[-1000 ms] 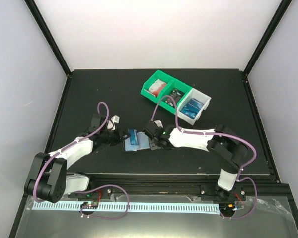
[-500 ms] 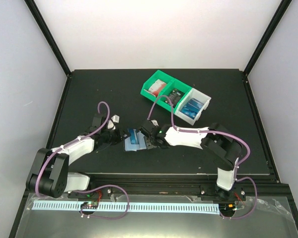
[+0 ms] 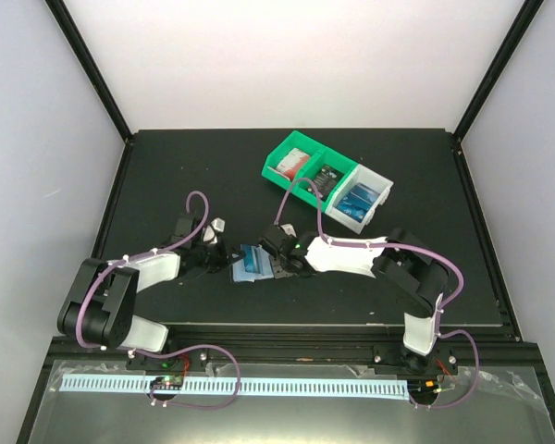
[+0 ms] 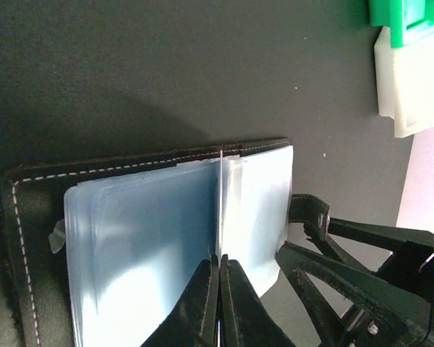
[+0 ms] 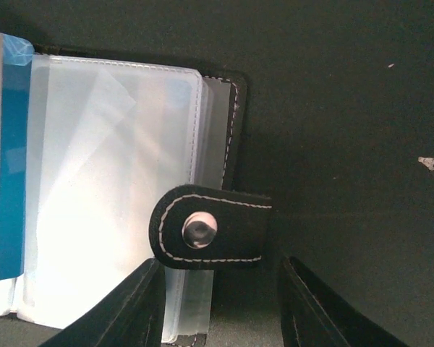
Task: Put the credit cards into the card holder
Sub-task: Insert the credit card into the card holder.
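Observation:
The black card holder (image 3: 252, 264) lies open on the table between my grippers, its clear sleeves up. My left gripper (image 4: 220, 262) is shut on a blue credit card and holds it edge-on; the leaves to its left look blue. My right gripper (image 5: 224, 293) is open, its jaws either side of the snap tab (image 5: 211, 228) without touching it. The blue credit card (image 5: 11, 159) shows at the left, above the sleeves. In the top view my left gripper (image 3: 222, 255) and my right gripper (image 3: 279, 263) flank the holder.
At the back right stand a green bin (image 3: 279, 151) with red-and-white cards (image 3: 294, 162) and black cards (image 3: 328, 176), and a white bin (image 3: 381, 184) with blue cards (image 3: 356, 197). The bins show at the top right of the left wrist view (image 4: 409, 72).
My right gripper has moved a little left, closer onto the holder's tab side. My left arm's elbow has shifted, with its gripper still at the holder's left edge.

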Controlling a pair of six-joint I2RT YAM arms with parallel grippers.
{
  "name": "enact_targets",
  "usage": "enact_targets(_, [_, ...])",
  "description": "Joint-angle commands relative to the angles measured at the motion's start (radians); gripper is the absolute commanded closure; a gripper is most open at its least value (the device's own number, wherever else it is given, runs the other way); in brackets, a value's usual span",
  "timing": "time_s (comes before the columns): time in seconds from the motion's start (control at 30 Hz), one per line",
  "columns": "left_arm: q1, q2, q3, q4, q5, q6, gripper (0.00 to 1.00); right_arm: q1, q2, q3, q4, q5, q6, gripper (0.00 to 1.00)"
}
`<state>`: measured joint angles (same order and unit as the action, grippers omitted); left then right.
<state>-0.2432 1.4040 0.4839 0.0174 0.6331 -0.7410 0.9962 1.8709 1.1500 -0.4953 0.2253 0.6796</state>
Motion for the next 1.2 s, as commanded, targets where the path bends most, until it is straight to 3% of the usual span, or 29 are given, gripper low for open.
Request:
enact_targets(0.0, [0.004,0.043,0.006,0.083,0.059,-0.032,0.98,-0.002,0.036,-0.015,-0.015,0.001,0.016,0.56])
enact_targets(0.37, [0.004,0.065,-0.023,0.201,0.130,-0.147,0.98,-0.003,0.032,-0.028,-0.004,-0.010,0.021,0.57])
enact_targets(0.8, [0.004,-0.082,-0.028,0.055,-0.012,-0.075,0.98,-0.003,0.031,-0.042,0.004,-0.015,0.029,0.58])
enact_targets(1.17, [-0.001,0.043,-0.016,0.116,0.089,-0.059,0.98,-0.003,0.042,-0.045,0.012,-0.026,0.033,0.59])
